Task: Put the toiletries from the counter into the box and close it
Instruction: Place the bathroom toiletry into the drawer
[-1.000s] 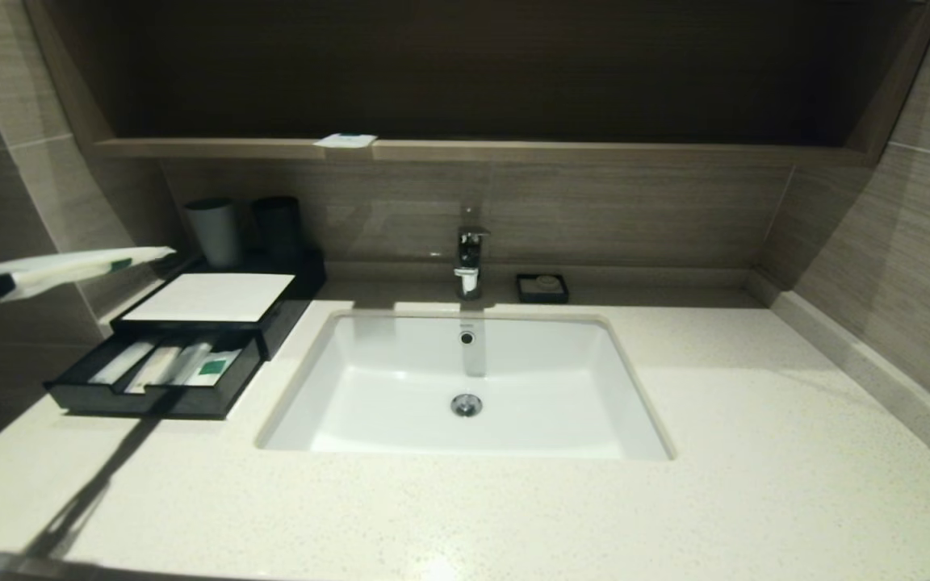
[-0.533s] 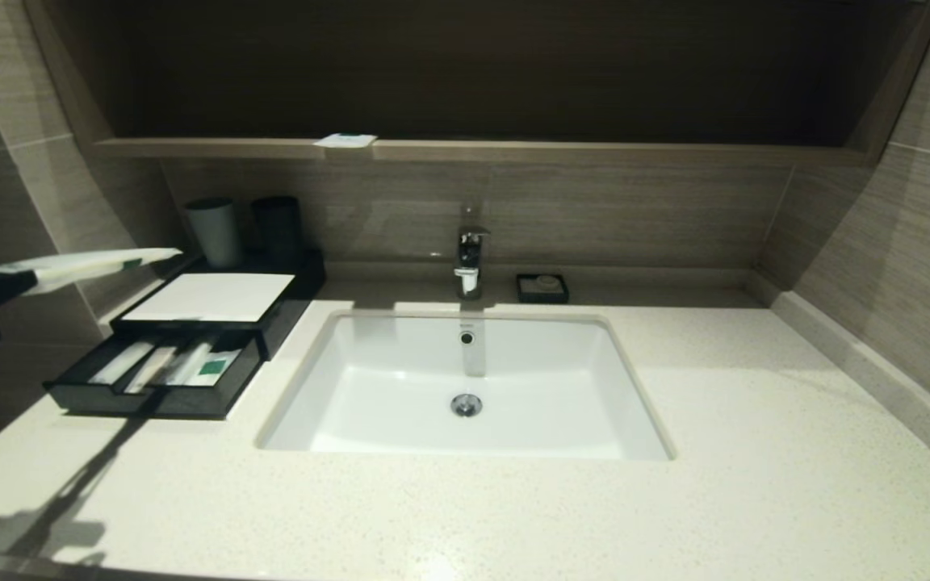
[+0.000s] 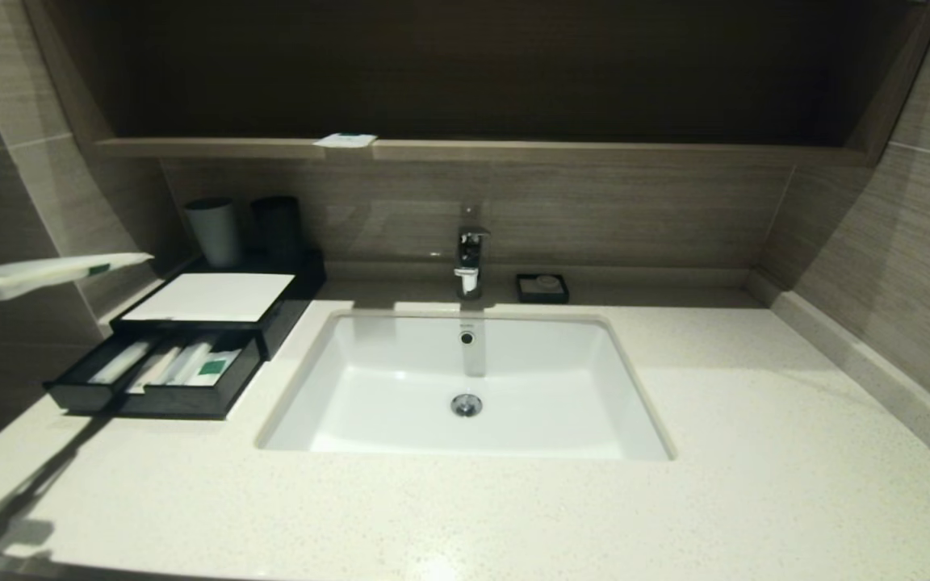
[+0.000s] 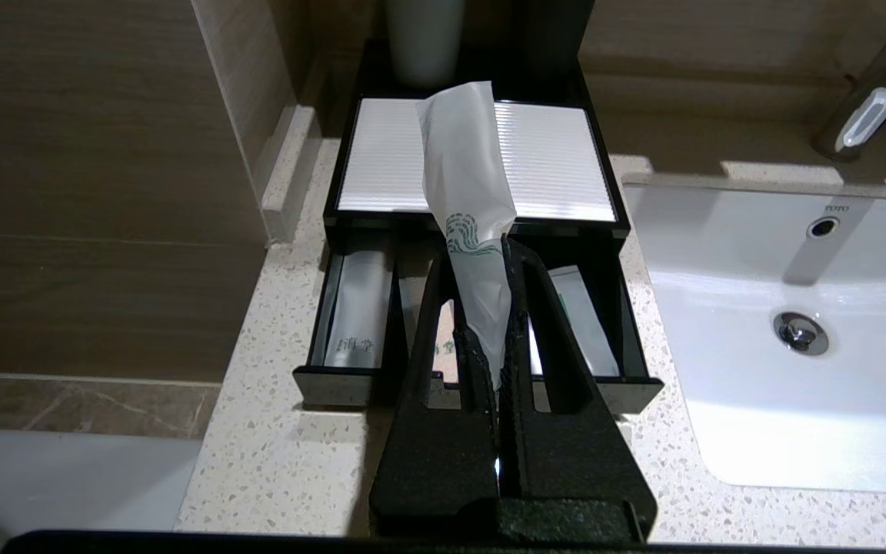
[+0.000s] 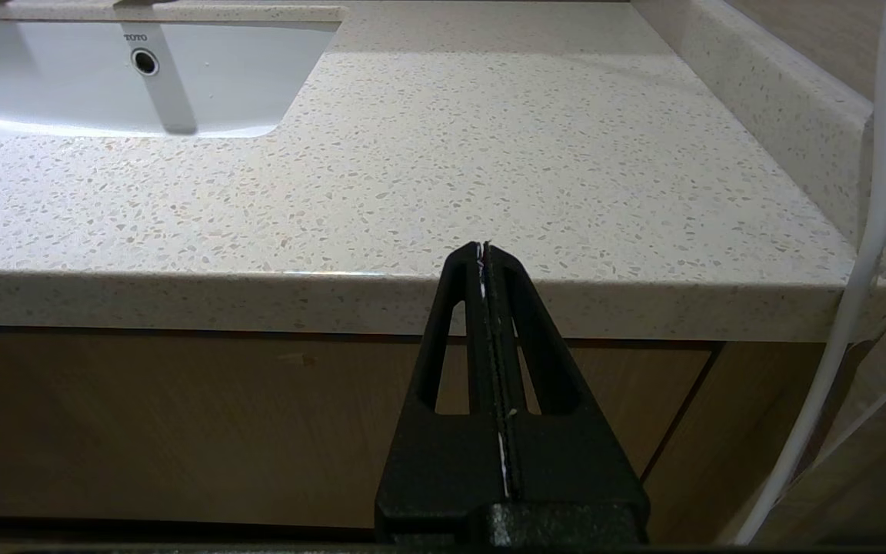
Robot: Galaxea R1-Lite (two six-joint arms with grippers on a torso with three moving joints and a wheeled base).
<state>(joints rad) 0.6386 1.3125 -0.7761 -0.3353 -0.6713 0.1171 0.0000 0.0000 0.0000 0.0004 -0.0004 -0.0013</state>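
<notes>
My left gripper is shut on a narrow white tube-like pouch. It hovers in front of and above the open drawer of the black box. In the head view the pouch sticks out from the far left edge, level with the cups, with the gripper almost out of frame. The drawer is pulled out and holds several white packets. A flat sachet with a green mark lies on the brown counter ledge. My right gripper is shut and empty, parked just in front of and above the vanity's front edge.
A white sink fills the middle of the speckled vanity top, with a faucet and a small black soap dish behind it. A pale cup and a dark cup stand behind the box. A white cable hangs near the right arm.
The left gripper and its pouch moved slightly right, then back to the left, so the gripper is now almost out of the head view. The drawer and sachet have not moved.
</notes>
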